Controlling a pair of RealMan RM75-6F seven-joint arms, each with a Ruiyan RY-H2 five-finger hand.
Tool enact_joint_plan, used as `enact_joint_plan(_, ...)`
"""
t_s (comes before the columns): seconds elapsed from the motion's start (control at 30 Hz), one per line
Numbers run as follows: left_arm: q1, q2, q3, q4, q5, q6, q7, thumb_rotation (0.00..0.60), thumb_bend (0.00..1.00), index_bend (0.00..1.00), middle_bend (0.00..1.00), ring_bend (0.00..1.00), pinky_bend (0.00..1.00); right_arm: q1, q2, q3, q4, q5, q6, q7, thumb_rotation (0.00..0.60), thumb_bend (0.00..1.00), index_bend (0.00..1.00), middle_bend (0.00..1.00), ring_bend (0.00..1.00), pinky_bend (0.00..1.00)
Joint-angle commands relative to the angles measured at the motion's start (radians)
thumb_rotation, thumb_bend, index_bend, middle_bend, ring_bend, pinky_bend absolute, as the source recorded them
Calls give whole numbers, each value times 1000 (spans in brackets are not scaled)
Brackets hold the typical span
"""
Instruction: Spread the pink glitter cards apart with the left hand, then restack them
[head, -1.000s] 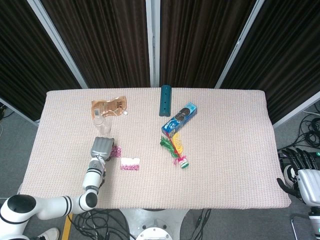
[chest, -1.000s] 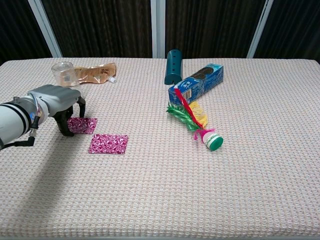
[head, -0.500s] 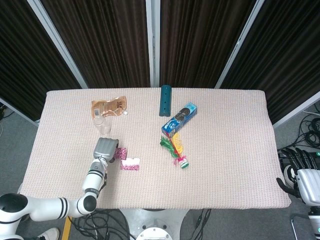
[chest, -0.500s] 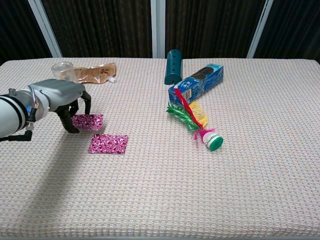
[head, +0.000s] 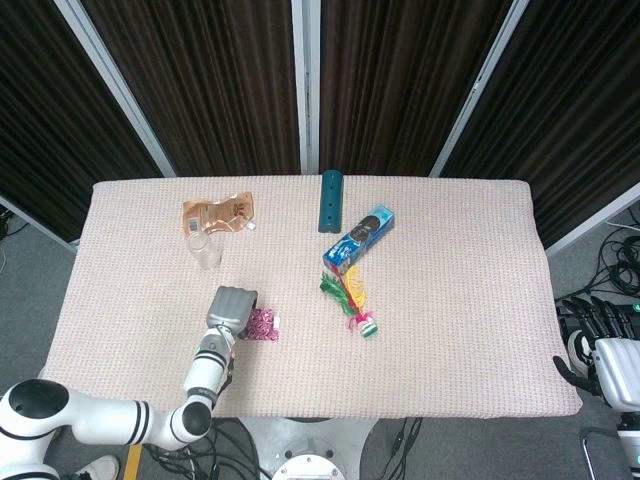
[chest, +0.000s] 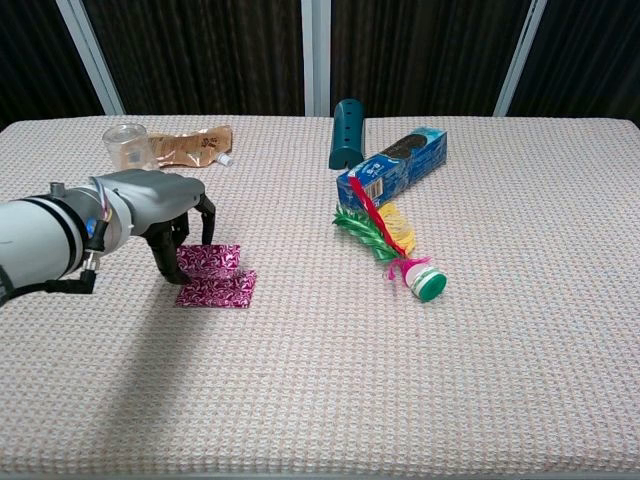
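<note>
Two pink glitter cards (chest: 214, 276) are near the worktop's (chest: 320, 400) front-left part, the far one overlapping the near one's back edge. The left hand (chest: 160, 205) reaches in from the left on a white forearm, palm down and knuckles arched, its dark fingers (chest: 166, 262) curled downward with the tips gripping the left end of the far card; it holds the card just above the table. In the head view the hand (head: 232, 308) covers only the cards' left end, leaving most of them showing.

Behind the hand, near the far-left edge, stand a clear cup (chest: 125, 146) and, just beside it, a flat brown pouch (chest: 190, 145). Bare cloth stretches between the cards and the front edge, and also to their right.

Toward the middle, a dark teal cylinder (chest: 346, 132) lies near the far edge, with a blue biscuit box (chest: 392, 166) just beside it and a feathered shuttlecock toy (chest: 392, 246) touching the box's near end, well apart from the cards.

Beyond the worktop's right edge, low down, the right hand (head: 600, 340) shows only in the head view; whether its fingers are spread or closed cannot be told.
</note>
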Motion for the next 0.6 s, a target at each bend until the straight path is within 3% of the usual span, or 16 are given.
enact_joint_plan(0.03, -10, -10, 2, -7, -12, 14, 17, 600, 260, 478, 888, 927, 968, 1, -1, 0, 3, 2, -2, 3, 590, 186, 131, 101, 0, 0)
enact_joint_plan(0.6, -42, -63, -3, 12, -70, 48, 74, 600, 260, 478, 886, 927, 968, -4, -3, -3, 12, 2, 1, 15, 592, 185, 131, 102, 0, 0)
